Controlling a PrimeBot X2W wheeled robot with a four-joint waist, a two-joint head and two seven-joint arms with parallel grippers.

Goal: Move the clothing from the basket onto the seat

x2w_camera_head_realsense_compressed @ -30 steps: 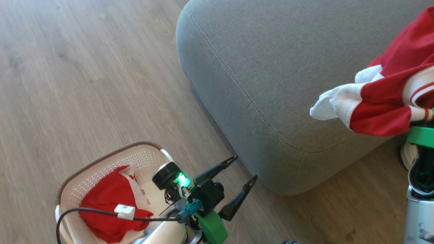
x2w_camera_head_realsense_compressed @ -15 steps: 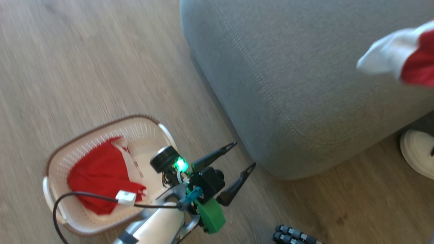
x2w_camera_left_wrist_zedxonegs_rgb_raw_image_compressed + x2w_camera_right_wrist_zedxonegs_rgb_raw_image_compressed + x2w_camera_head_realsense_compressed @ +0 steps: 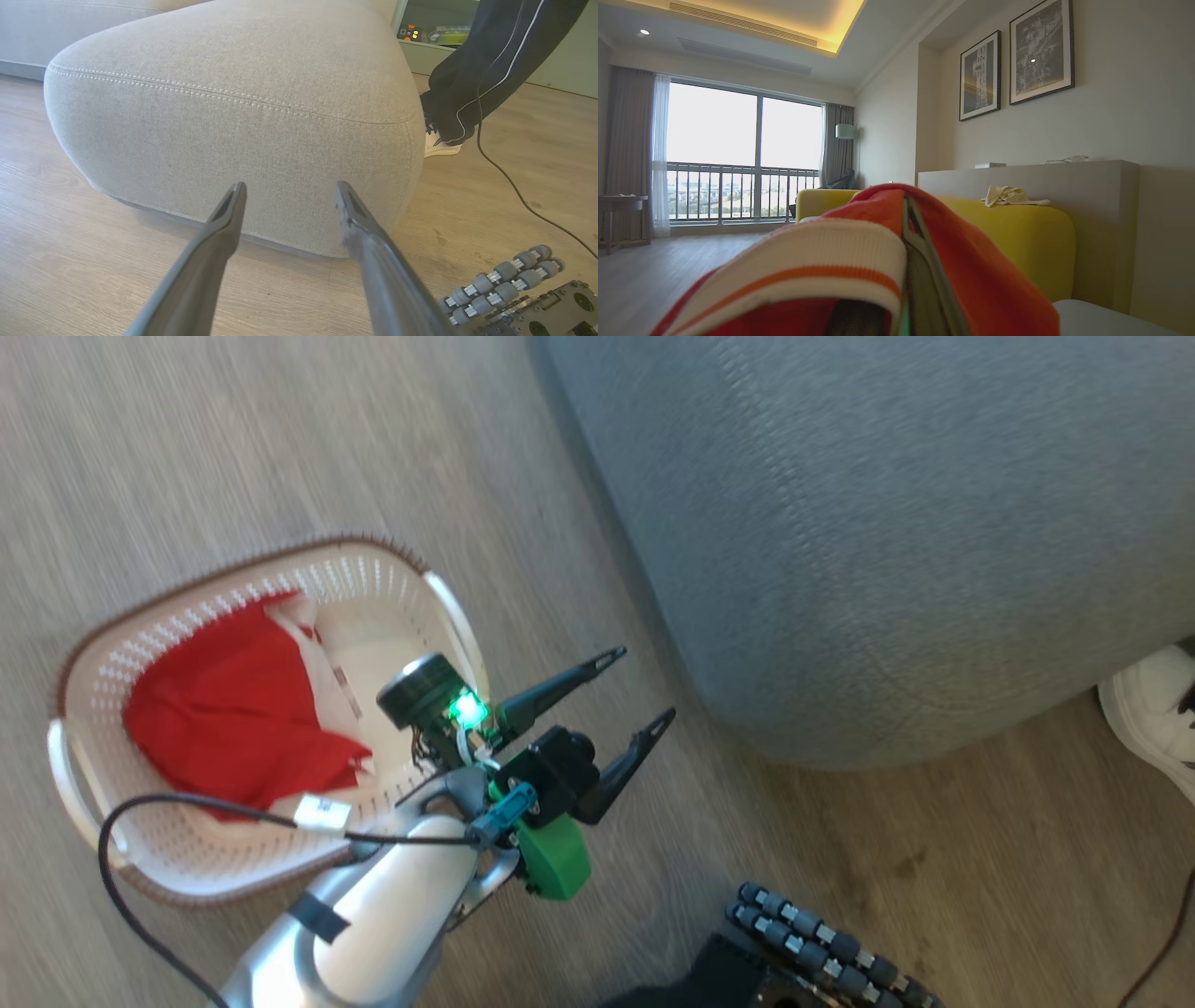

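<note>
At nine o'clock from the left gripper (image 3: 637, 689), its fingers apart and empty, one red garment (image 3: 224, 709) lay in the basket (image 3: 233, 560). The right gripper (image 3: 913, 233) was clamped on the second garment (image 3: 850, 254). The seat (image 3: 887, 541) at two o'clock bore nothing visible, so both placements seemed left to do.

Red clothing (image 3: 985, 280) with a striped cuff (image 3: 822, 270) tight around the right fingers (image 3: 924, 275), yellow sofa (image 3: 1017, 233) behind.

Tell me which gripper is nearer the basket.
Left. The left gripper hangs open just beside the basket, on its sofa side. The right gripper, shut on a red-and-white garment, is held up high, pointing across the room.
</note>
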